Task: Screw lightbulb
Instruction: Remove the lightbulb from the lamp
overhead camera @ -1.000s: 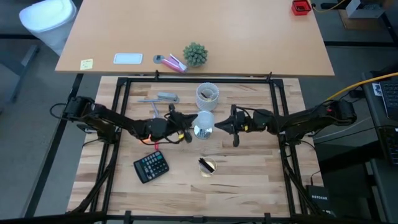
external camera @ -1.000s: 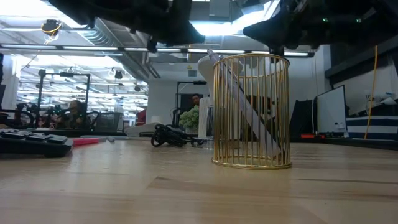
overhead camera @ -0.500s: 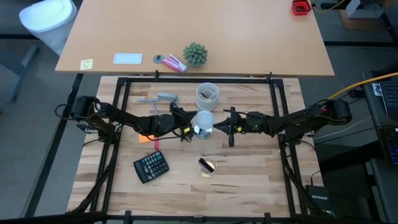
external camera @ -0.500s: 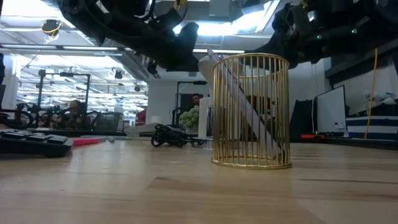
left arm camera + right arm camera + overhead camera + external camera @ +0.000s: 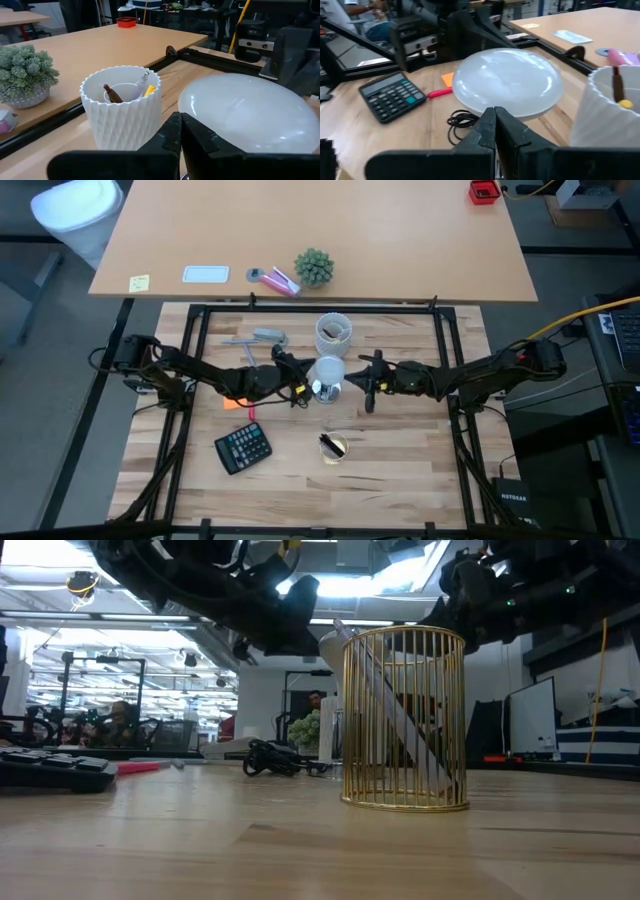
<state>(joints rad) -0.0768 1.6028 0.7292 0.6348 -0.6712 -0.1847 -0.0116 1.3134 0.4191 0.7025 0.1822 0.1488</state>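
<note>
I see the lightbulb between both closed end effectors: left end effector at its 9 o'clock, right end effector at 3 o'clock. Readable writing: "NETGEAR" on the black box.

arms: 2, dark, jointed | cables: black | fingers: dark

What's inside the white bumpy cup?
The white ribbed cup holds a brown stick, something yellow and a thin metal piece. Their lower ends and the cup's bottom are hidden by its wall.
</note>
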